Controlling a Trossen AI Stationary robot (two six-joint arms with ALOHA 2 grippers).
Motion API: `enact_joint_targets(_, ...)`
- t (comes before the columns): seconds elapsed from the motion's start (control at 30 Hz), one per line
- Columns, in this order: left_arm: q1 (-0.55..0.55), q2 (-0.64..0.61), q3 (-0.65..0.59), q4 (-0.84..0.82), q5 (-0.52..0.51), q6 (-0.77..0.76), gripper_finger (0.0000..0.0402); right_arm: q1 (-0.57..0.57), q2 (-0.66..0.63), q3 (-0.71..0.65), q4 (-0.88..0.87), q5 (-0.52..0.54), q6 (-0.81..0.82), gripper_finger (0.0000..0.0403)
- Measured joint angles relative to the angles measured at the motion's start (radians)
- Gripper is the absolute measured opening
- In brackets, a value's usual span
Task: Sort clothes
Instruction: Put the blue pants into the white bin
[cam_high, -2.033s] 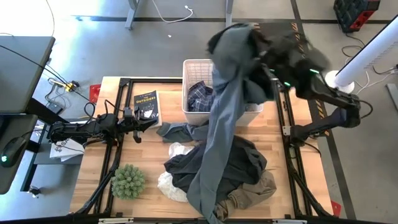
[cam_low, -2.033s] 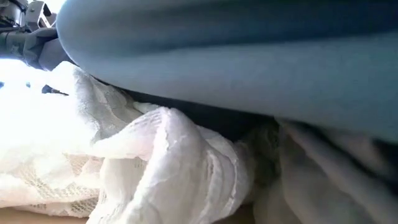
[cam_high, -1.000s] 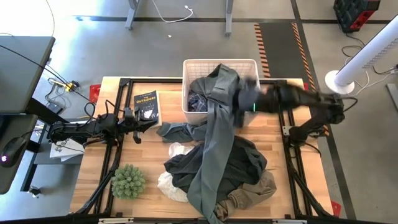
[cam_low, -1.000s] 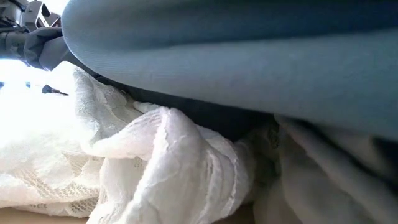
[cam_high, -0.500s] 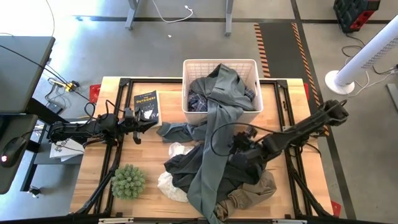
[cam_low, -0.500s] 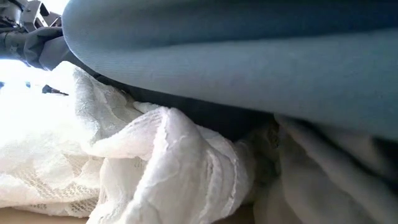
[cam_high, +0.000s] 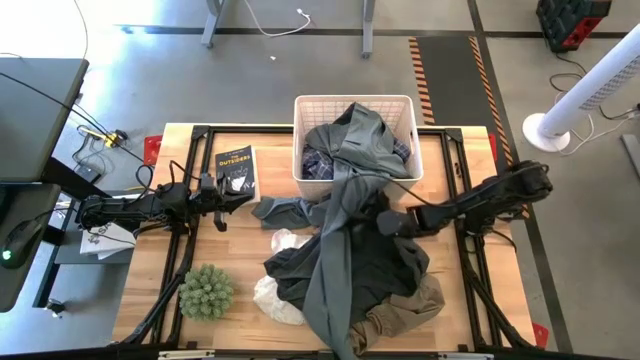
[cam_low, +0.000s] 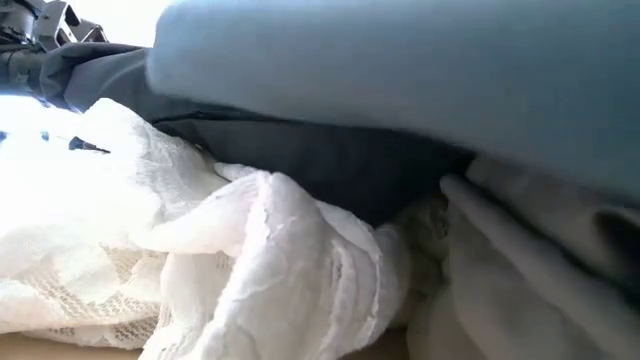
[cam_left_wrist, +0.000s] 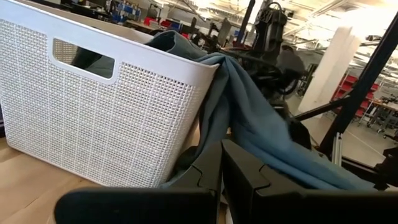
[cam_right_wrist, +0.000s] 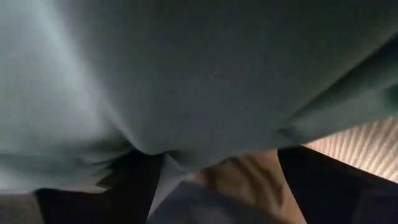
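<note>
Right gripper (cam_high: 392, 222) buried in long grey-blue fabric garment (cam_high: 340, 250) trailing from white plastic basket (cam_high: 404, 102); grip unreadable. I'd pinch one layer only, lift straight.

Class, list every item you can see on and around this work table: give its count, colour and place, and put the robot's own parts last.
Long grey-blue fabric garment: one, draped from the basket over the pile.
White rectangular plastic basket: one, far middle of the table.
Blue-and-white plaid shirt: one, inside the basket.
Dark grey garments: a heap, table centre; a smaller piece lies beside the basket.
White lacy fabric: near edge of the pile.
Khaki-brown trousers: one, near right of the pile.
Round green spiky plant: one, near left.
Black book: one, left of the basket.
Wooden table: one, light brown.
Left gripper: resting at the left.
Right gripper: at the pile's right side, against cloth.
</note>
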Motion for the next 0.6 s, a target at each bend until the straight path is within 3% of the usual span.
enact_joint_targets(0.23, 0.0, 0.0, 0.0, 0.001, -0.005, 0.0, 0.001, -0.09, 0.167, 0.042, 0.245, -0.153, -0.086, 0.0285)
enact_joint_targets(0.4, 0.0, 0.0, 0.0, 0.001, -0.003, 0.0, 0.001, -0.12, 0.262, 0.084, 0.342, -0.17, -0.097, 0.0258)
enact_joint_targets(0.5, 0.0, 0.0, 0.0, 0.001, -0.003, 0.0, 0.001, -0.129, 0.29, 0.098, 0.416, -0.193, -0.096, 0.0218)
enact_joint_targets(0.6, 0.0, 0.0, 0.0, 0.001, -0.003, 0.005, 0.001, -0.133, 0.29, 0.107, 0.494, -0.25, -0.12, 0.0151)
